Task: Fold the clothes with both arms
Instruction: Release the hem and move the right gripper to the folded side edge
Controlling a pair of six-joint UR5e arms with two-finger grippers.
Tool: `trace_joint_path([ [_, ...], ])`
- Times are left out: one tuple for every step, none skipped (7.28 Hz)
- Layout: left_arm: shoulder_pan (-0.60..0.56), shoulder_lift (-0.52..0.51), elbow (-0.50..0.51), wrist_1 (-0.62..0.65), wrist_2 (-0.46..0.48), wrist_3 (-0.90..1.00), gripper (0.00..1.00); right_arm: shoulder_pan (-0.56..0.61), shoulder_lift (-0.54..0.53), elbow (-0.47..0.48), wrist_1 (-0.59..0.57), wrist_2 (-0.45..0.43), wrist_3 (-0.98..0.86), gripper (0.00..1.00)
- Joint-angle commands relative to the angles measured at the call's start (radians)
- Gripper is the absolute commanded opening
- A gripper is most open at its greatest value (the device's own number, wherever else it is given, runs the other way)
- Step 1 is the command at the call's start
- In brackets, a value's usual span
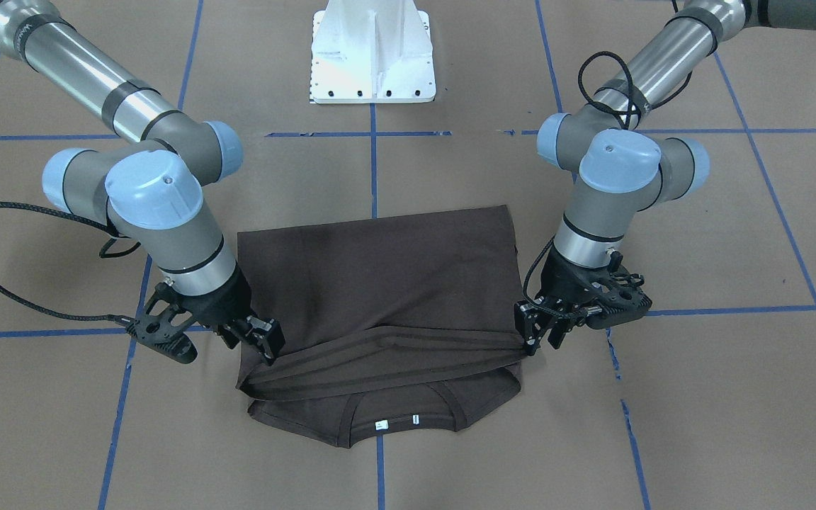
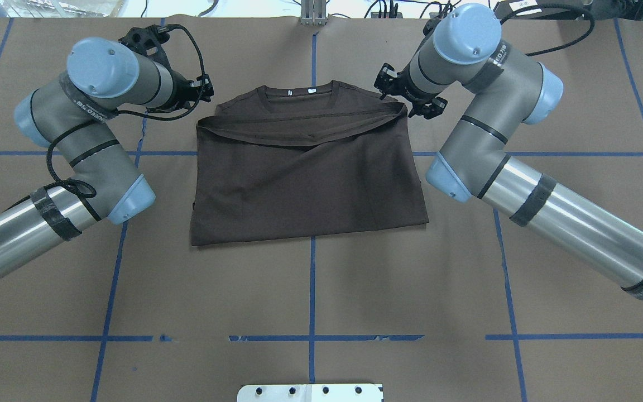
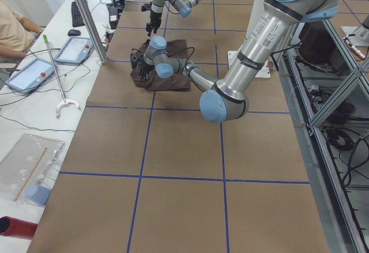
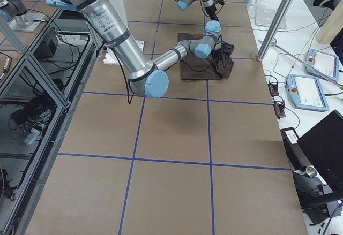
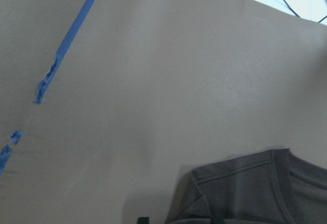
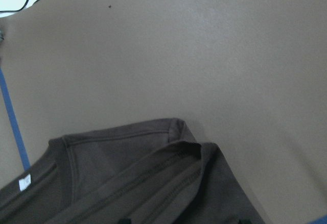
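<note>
The left end effector (image 1: 537, 334) is opening near one corner of the T-shirt's (image 2: 305, 178) hem (image 2: 299, 124). The right end effector (image 1: 266, 343) is open near the opposite corner. The hem lies loose between them, resting on the cloth below.

Seen from overhead, the T-shirt lies at the centre of the surface (image 2: 215, 290), its lower half doubled over toward 12 o'clock. The hem stops just short of the collar (image 1: 346, 423) and the white neck tags (image 1: 382, 425), which show beyond it at 12 o'clock. The left arm (image 2: 76, 134) reaches in from 8 o'clock and the right arm (image 2: 483, 139) from 4 o'clock.

The surface is brown paper crossed by blue tape lines (image 2: 311, 290). A white pedestal (image 1: 372, 53) stands at the shirt's 6 o'clock. Past the surface's 12 o'clock edge, an operator (image 3: 14, 34) sits at a white side table (image 3: 23, 109) that carries two tablets (image 3: 78, 48).
</note>
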Motion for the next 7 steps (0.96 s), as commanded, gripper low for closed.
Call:
trace_joint_path([
  [-0.001, 0.004, -0.007, -0.005, -0.001, -0.001, 0.53, -0.072, -0.152, 0.166, -0.004, 0.006, 0.067, 0.81],
  [-0.001, 0.016, -0.017, -0.003, 0.001, -0.004, 0.54, -0.107, -0.203, 0.217, -0.003, 0.004, 0.104, 0.81],
  [-0.001, 0.018, -0.027, 0.0, -0.001, -0.002, 0.54, -0.126, -0.231, 0.242, -0.003, 0.0, 0.117, 0.81],
  [-0.003, 0.018, -0.032, 0.001, -0.001, -0.004, 0.54, -0.143, -0.246, 0.24, -0.003, 0.0, 0.126, 0.82],
  [-0.001, 0.018, -0.035, 0.004, 0.001, -0.005, 0.55, -0.146, -0.251, 0.242, -0.006, 0.01, 0.131, 0.82],
  [-0.003, 0.021, -0.04, 0.006, 0.001, -0.007, 0.56, -0.175, -0.278, 0.259, -0.004, 0.014, 0.17, 0.81],
  [-0.001, 0.021, -0.047, 0.007, 0.002, -0.025, 0.58, -0.204, -0.292, 0.271, -0.004, 0.014, 0.199, 0.8],
])
